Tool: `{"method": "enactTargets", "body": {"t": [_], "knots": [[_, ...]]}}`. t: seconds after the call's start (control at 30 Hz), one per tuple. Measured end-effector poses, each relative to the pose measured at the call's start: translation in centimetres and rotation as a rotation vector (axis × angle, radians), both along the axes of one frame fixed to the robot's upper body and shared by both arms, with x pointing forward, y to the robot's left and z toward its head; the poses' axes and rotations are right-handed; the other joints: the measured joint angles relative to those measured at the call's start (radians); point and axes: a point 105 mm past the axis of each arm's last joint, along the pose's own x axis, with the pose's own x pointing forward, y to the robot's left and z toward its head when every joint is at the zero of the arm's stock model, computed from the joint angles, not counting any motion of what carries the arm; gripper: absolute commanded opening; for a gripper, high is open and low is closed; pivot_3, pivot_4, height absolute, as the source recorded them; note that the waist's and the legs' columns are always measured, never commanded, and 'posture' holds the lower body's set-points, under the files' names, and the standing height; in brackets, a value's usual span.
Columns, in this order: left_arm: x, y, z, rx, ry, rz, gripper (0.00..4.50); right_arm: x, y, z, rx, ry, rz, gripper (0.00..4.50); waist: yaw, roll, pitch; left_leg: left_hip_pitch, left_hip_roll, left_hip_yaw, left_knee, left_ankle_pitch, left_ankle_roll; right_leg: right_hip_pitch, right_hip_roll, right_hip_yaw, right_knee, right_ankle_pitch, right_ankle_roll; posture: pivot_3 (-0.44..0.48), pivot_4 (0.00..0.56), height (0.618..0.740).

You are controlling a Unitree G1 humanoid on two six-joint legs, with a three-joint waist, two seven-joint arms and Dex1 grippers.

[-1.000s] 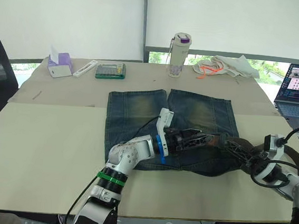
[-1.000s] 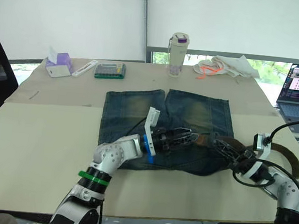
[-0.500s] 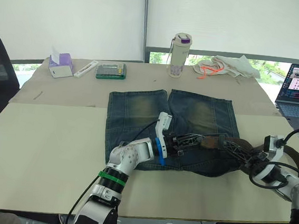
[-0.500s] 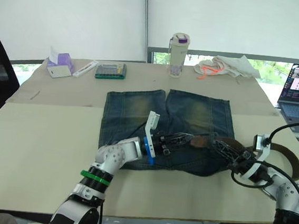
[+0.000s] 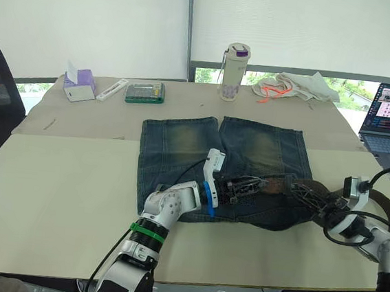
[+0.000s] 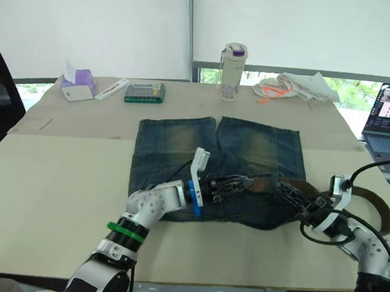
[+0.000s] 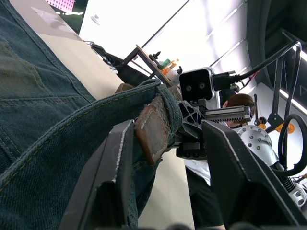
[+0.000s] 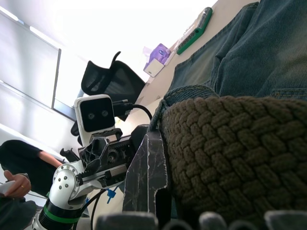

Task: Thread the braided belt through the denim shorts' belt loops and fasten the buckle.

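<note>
Lying on the tabletop (image 5: 59, 188) near its front edge, denim shorts (image 5: 208, 154). L gripper (image 7: 163, 158) open w/ braided belt (image 5: 356, 196) tip between fingers. R gripper (image 5: 301, 195) shut, pinching belt at waistband.

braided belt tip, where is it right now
In the left wrist view, the braided belt tip pokes out of the denim shorts waistband, between the left gripper fingers.

denim shorts (image 6: 215, 148) flat on table (image 6: 54, 174), both grippers at waistband
</note>
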Motion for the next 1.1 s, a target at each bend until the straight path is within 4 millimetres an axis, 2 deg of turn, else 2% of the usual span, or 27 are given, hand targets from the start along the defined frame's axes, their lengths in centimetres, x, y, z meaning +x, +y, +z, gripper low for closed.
{"method": "enactTargets", "body": {"t": [0.23, 0.43, 0.73, 1.1], "knots": [[0.0, -0.1, -0.4, 0.011, 0.009, -0.005, 2.17, 0.0, 0.0, 0.0, 0.0, -0.002, 0.002, 0.0, 0.0, 0.0, 0.0, 0.0, 0.0, 0.0, 0.0, 0.0, 0.0, 0.0, 0.0, 0.0, 0.0, 0.0, 0.0, 0.0, 0.15, 0.74], [0.1, -0.4, -2.2, 0.065, 0.041, -0.002, 2.17, -0.1, 0.2, 0.2, 0.007, -0.015, 0.011, 0.0, 0.0, 0.0, 0.0, 0.0, 0.0, 0.0, 0.0, 0.0, 0.0, 0.0, 0.0, 0.0, 0.0, 0.0, 0.0, 0.0, 0.15, 0.74], [-0.1, -0.5, -2.1, 0.062, 0.034, -0.013, 2.17, -0.3, 0.2, 0.2, 0.02, -0.031, 0.019, 0.0, 0.0, 0.0, 0.0, 0.0, 0.0, 0.0, 0.0, 0.0, 0.0, 0.0, 0.0, 0.0, 0.0, 0.0, 0.0, 0.0, 0.15, 0.74], [0.0, 0.0, -0.9, -0.038, 0.079, -0.021, 2.17, -0.4, 0.4, 0.1, 0.016, -0.037, 0.026, 0.0, 0.0, 0.0, 0.0, 0.0, 0.0, 0.0, 0.0, 0.0, 0.0, 0.0, 0.0, 0.0, 0.0, 0.0, 0.0, 0.0, 0.15, 0.74]]}}
